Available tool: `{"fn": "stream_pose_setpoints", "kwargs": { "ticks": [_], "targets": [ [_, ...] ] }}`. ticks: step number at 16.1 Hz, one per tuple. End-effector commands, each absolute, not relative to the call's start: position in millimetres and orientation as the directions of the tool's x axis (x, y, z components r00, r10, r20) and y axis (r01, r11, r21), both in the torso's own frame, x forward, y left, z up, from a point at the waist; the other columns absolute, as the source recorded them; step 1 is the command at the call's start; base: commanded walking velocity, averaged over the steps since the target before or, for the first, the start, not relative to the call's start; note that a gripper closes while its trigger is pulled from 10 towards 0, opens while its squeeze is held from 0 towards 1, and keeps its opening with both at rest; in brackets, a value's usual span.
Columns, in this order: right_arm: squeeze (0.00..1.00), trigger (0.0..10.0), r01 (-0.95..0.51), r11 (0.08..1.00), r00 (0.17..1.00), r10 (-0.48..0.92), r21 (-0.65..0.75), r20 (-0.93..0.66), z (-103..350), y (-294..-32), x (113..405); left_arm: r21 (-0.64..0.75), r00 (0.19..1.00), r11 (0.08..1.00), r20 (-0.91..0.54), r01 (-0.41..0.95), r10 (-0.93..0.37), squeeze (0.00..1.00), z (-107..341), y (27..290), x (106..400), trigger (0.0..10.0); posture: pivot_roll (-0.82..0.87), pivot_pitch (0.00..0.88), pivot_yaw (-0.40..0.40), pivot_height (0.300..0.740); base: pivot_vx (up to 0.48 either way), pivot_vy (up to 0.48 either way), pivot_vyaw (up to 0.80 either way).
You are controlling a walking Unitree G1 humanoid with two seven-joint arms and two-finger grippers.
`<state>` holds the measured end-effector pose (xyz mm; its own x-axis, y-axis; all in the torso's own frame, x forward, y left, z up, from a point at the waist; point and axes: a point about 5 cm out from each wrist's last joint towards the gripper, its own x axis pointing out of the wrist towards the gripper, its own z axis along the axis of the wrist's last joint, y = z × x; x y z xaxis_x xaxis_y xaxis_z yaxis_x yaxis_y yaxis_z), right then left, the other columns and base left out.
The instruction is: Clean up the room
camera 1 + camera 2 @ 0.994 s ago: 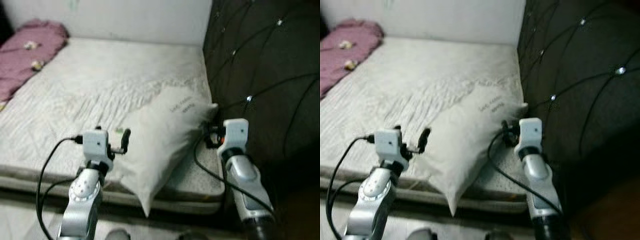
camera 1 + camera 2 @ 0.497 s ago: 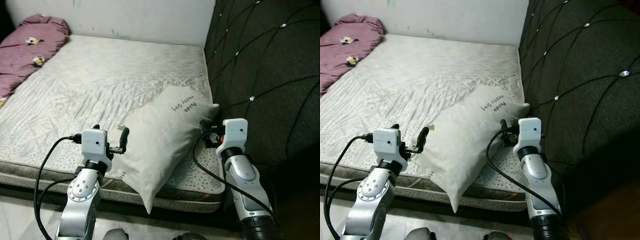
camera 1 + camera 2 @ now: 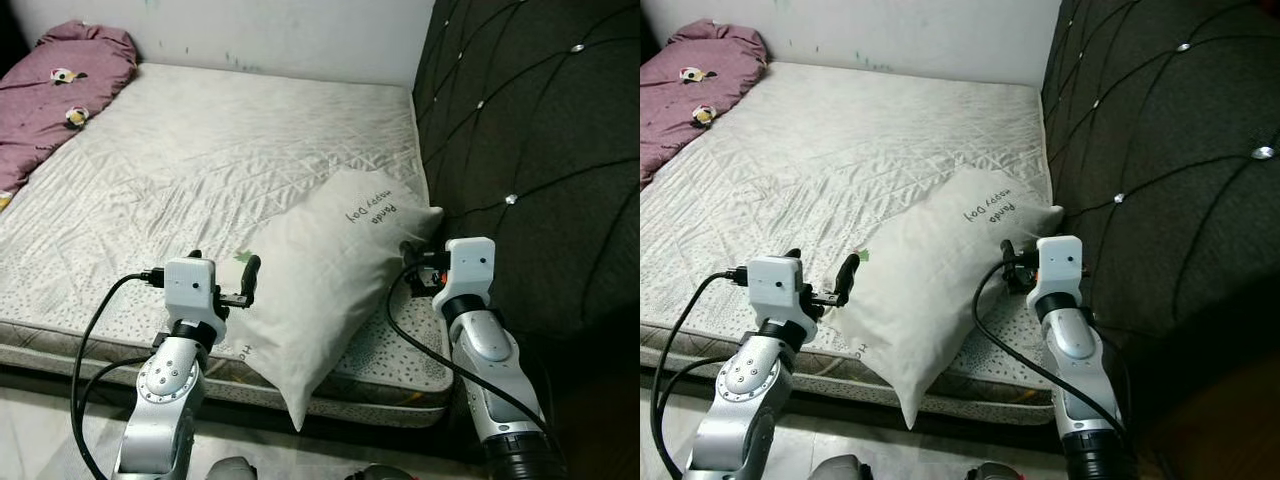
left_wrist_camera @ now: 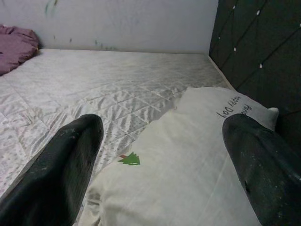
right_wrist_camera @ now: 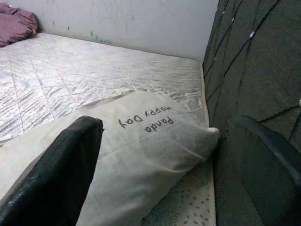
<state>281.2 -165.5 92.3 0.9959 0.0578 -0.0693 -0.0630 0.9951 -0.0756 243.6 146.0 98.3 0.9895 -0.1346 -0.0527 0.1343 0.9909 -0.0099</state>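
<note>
White pillow (image 3: pixel 325 280) | between left pincer (image 3: pixel 248 283) and right pincer (image 3: pixel 412 262) (both spread)

Both eye views look forward and down from the head over the near edge of the bed (image 3: pixel 200 170), taking in both arms, the pillow (image 3: pixel 320 280) at the near right and the dark headboard (image 3: pixel 530 150) on the right; the right eye sits slightly to the right. The left wrist view looks low along its gripper (image 4: pixel 160 155) across the pillow toward the far wall (image 4: pixel 117 23). The right wrist view, close over the pillow's right end, faces the same wall. All four share the pillow.
</note>
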Motion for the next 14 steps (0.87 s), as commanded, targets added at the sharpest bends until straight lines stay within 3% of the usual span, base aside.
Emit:
{"fn": "stream_pose_setpoints", "kwargs": {
  "ticks": [1, 3, 14],
  "targets": [
    [0.0, 10.0, -0.067, 0.995, 0.997, 0.063, -0.077, -0.052, 97.6, -164.1, 282.1, -0.005, 0.99, 0.992, -0.052, 0.128, -0.128, 0.0, 99.5, 149.4, 244.0, 10.0, 0.0, 0.0, -0.027, 0.74, 0.0, 0.48, 0.0],
    [0.0, 10.0, -0.067, 0.995, 0.997, 0.063, -0.076, -0.053, 97.5, -164.0, 282.1, -0.006, 0.99, 0.991, -0.05, 0.131, -0.131, 0.0, 99.7, 149.3, 244.0, 10.0, 0.0, 0.0, -0.028, 0.74, 0.0, 0.471, 0.0],
    [0.0, 10.0, -0.059, 0.996, 0.997, 0.055, -0.068, -0.052, 98.3, -164.7, 280.8, 0.008, 0.987, 0.988, -0.035, 0.156, -0.156, 0.0, 101.9, 147.5, 243.0, 10.0, 0.0, 0.0, -0.027, 0.74, 0.0, 0.0, 0.0]
  ]
}}
